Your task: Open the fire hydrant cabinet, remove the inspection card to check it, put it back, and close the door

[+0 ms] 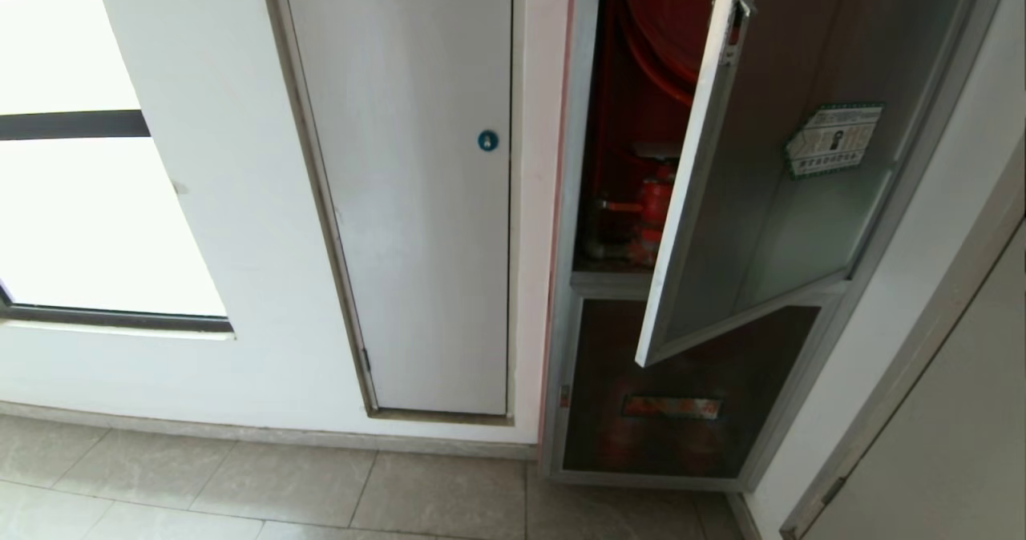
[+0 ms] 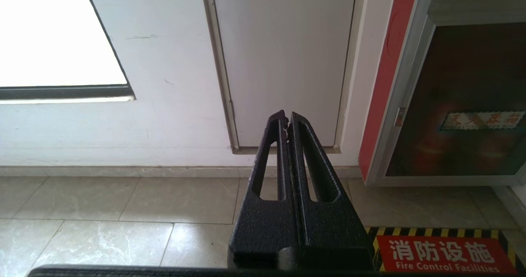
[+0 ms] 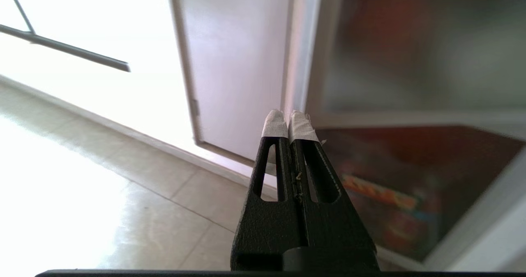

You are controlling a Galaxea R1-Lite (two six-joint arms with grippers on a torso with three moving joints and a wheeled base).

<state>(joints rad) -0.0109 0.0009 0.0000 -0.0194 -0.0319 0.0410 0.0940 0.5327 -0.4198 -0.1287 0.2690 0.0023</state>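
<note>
Here, door [image 1: 769,163]: swung ajar on the fire hydrant cabinet [image 1: 633,123]
Floor sign [image 2: 441,254]: "Fire Control Facilities"
Left gripper [image 2: 286,118]: fingers pressed together, empty
Right gripper [image 3: 289,118]: taped tips together, empty, before lower panel [image 3: 411,178]
</note>
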